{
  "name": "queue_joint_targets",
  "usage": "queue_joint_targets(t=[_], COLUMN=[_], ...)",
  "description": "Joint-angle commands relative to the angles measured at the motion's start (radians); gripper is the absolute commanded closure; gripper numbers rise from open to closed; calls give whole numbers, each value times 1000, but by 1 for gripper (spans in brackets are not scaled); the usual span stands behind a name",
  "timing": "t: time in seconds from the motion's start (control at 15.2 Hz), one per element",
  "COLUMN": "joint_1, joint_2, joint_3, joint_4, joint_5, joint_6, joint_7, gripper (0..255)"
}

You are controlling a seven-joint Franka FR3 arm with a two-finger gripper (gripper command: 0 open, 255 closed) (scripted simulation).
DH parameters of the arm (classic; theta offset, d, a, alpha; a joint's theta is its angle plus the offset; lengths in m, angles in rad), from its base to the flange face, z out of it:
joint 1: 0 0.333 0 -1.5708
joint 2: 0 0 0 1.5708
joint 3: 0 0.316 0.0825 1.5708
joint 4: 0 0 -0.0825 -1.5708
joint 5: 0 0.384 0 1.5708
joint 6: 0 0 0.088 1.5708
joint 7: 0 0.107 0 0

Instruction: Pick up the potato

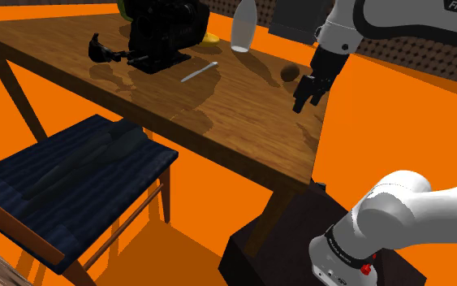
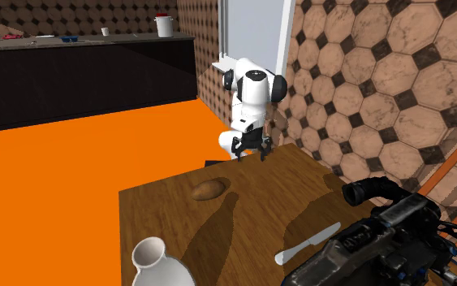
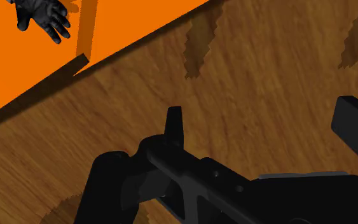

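The potato [image 1: 289, 73] is a small brown oval lying on the wooden table [image 1: 243, 122], near the edge closest to the arm. My gripper [image 1: 306, 102] hangs open above the table, to the right of the potato in the shoulder view and a little above it, holding nothing. From the second exterior view the potato [image 2: 209, 189] lies closer to the camera and to the left of the gripper [image 2: 250, 154]. In the wrist view the fingers [image 3: 174, 124] stand wide apart over bare wood [image 3: 260, 70], with the gripper [image 3: 264, 127] near the table's edge.
A white vase [image 1: 243, 26], a pale knife [image 1: 200, 71] and a bulky black machine [image 1: 165, 32] sit further along the table. A dark blue chair [image 1: 72, 179] stands beside it on the orange floor. The wrist view shows a dark glove-shaped thing [image 3: 44, 16] beyond the table edge.
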Motion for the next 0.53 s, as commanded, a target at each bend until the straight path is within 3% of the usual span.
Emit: queue_joint_targets(t=[0.0,0.46], joint_1=[0,-141], joint_2=[0,215], joint_3=[0,69], joint_4=[0,160], joint_5=[0,-20], joint_6=[0,123], joint_7=[0,334], gripper=[0,0])
